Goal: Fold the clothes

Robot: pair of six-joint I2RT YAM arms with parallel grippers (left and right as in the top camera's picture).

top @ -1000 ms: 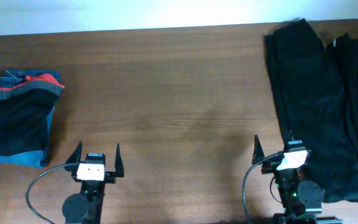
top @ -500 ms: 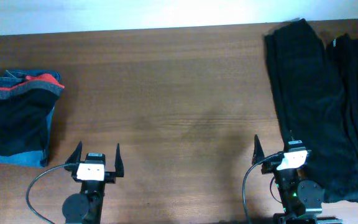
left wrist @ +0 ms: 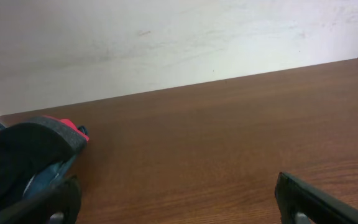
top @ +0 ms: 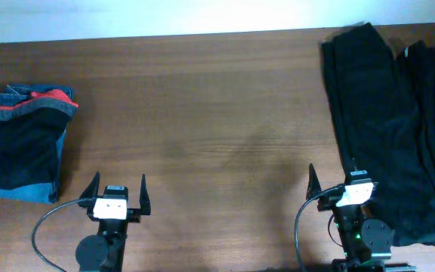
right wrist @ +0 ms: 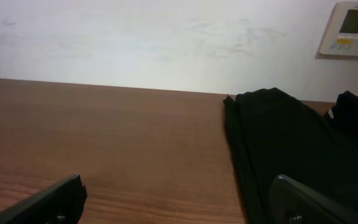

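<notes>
The clothes (top: 376, 128), long black garments, begin at the table's (top: 217, 113) near edge beside my right gripper (top: 332, 177) and run along the right edge to the far right corner. My right gripper and my left gripper (top: 119, 181) sit near the near edge, jaws wide, holding nothing. Farther back, at the left edge, folded black trousers (top: 21, 147) with a red waistband lie on blue jeans (top: 17, 193).

Nothing new has come into the overhead view at the bottom right. The near end of the long black fabric trousers (top: 376, 113) lies there, over the brown wooden table (top: 217, 113). A second ago only dark cloth and wood showed there.
</notes>
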